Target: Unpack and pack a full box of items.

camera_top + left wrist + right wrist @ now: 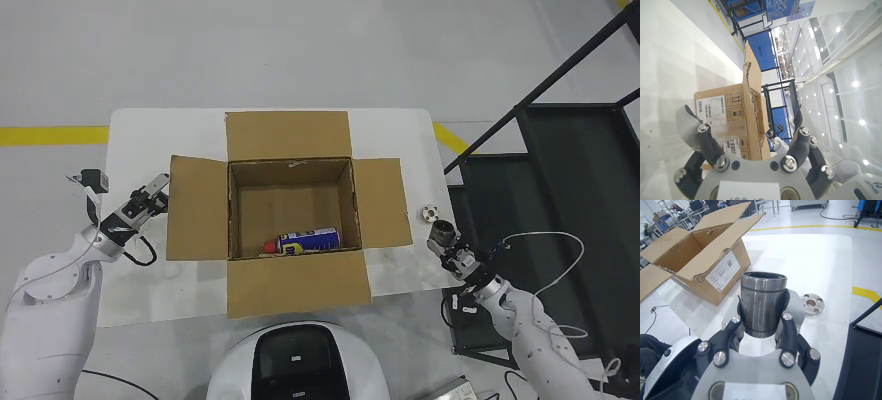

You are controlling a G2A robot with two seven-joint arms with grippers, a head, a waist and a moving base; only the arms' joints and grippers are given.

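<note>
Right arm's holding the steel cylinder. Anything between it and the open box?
Only the right flap of the box, folded outward, lies between the steel cylinder in the right gripper and the opening; the cylinder would likely have to pass above it. The flange sits just off that line. A spray can lies inside.

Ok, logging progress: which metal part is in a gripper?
The dark steel cylinder, in the right gripper; the flat round flange lies on the white table.

Matt brown corrugated cardbd box (195,208), flap edges torn & rough; white paper labels (723,273) stuck on. Steel cylinder (762,302): smooth, glossy, dark w/ bright reflections. Metal flange (820,305): duller, satin. Spray can (308,240): glossy, printed. Table (800,260): smooth white, slight sheen.
</note>
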